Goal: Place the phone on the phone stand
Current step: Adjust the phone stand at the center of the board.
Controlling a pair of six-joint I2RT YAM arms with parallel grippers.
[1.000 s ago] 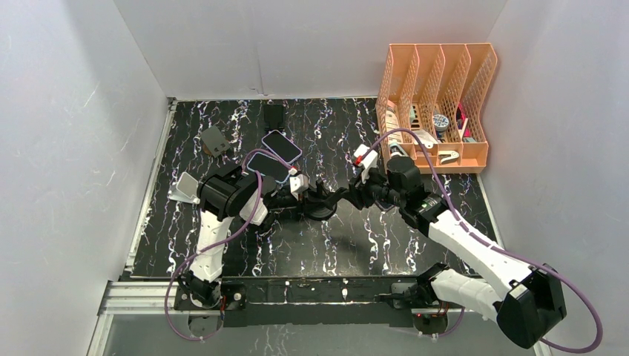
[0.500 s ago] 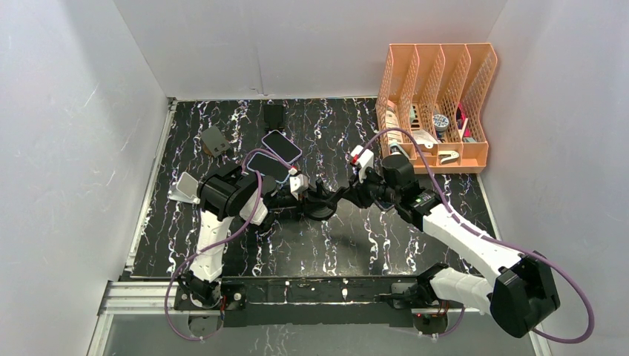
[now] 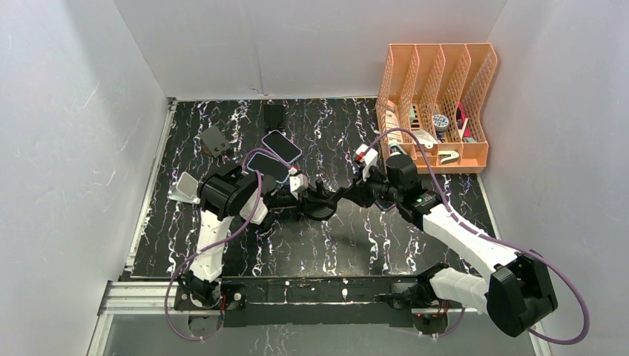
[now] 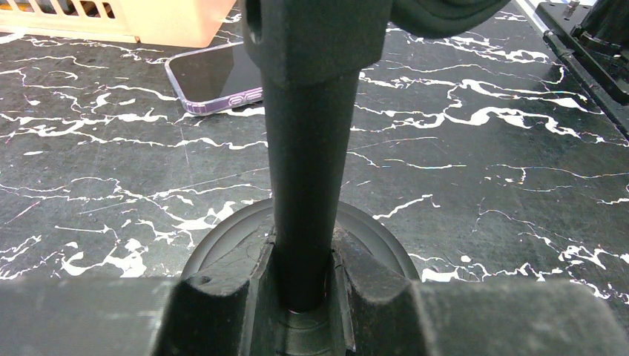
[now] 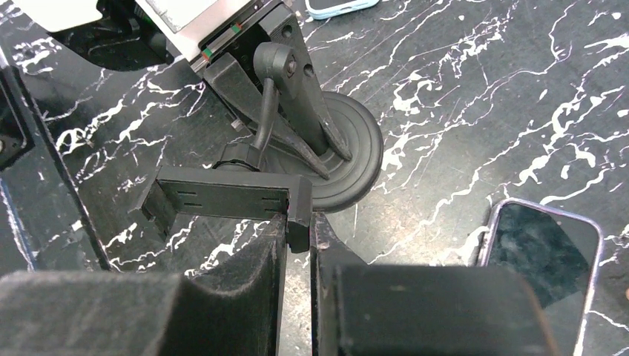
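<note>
Right wrist view — right gripper [image 5: 297, 248] is pinching the phone stand's [image 5: 356, 159] cradle end, left gripper [image 4: 300, 293] is clamping its post. Phone [image 5: 541, 256] is lying flat nearby, left of the table's [image 5: 460, 111] middle. Risk: arms pulling unevenly — stand twisting or tipping.

Matt plastic phone stand [image 5: 222, 196], glossy-screened phone [image 5: 545, 252], smooth marbled table [image 5: 482, 111]

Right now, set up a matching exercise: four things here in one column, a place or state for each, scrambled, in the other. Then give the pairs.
Things:
1. left gripper
2. right gripper
3. phone
4. organizer

Place or state:
A. orange, far right corner
B. shut on the stand post
C. flat on the table
D. shut on the stand cradle

Pairs: 1-B, 2-D, 3-C, 4-A
</note>
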